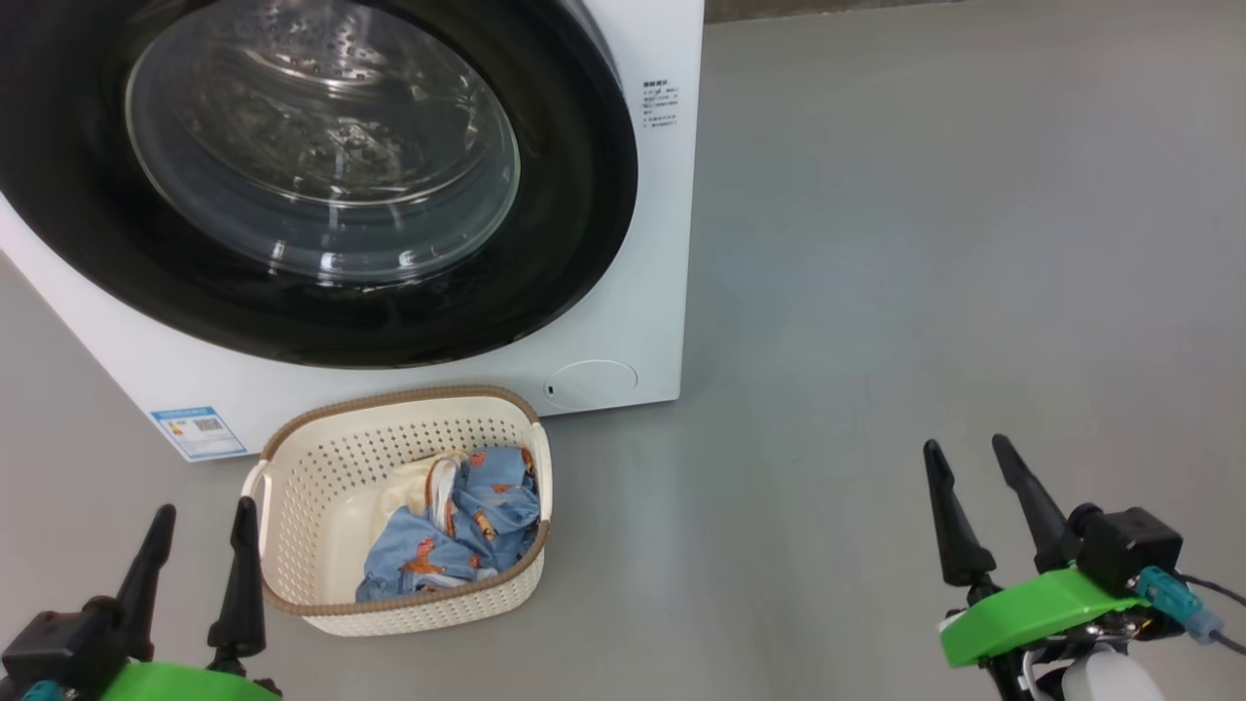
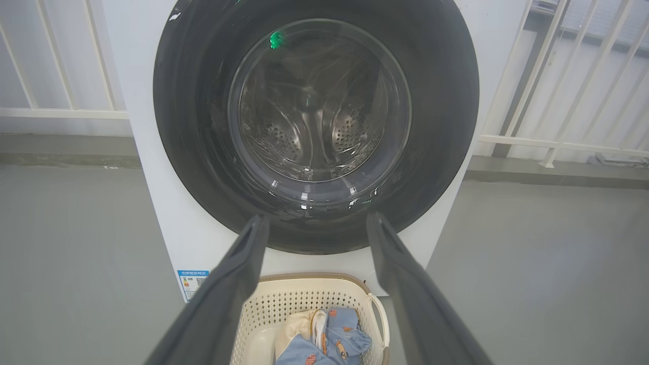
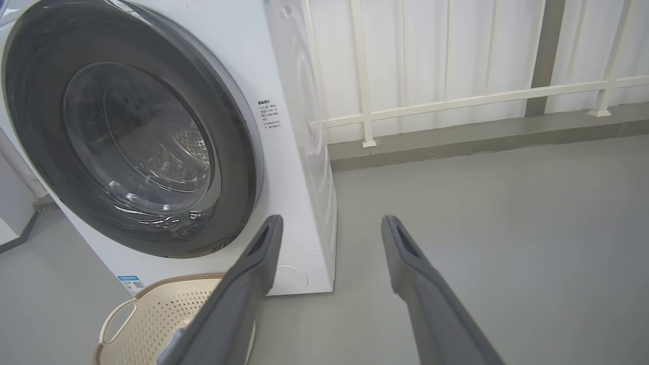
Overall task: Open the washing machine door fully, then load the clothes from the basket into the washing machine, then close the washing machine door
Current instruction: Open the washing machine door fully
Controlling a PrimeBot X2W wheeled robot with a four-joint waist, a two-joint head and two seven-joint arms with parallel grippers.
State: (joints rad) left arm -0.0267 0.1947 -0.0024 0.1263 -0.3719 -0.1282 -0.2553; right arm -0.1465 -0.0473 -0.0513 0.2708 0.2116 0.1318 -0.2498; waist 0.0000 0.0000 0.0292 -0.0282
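The white washing machine [image 1: 623, 321] stands on the floor with its round black-rimmed door [image 1: 321, 175] shut flat against the front; the steel drum shows through the glass. Just in front of it sits the cream perforated basket [image 1: 321, 458], holding light blue printed clothes [image 1: 467, 535] and a cream cloth. My left gripper [image 1: 202, 516] is open at the lower left, just left of the basket. My right gripper [image 1: 973, 453] is open at the lower right, well away from the machine. The left wrist view faces the door [image 2: 314, 126] squarely, with the basket [image 2: 284, 309] below the open fingers.
Bare grey floor spreads to the right of the machine [image 3: 299, 152]. White railings [image 3: 456, 99] and a low kerb run behind it. A blue energy sticker [image 1: 198, 431] and a round lower flap [image 1: 591, 383] mark the machine's front.
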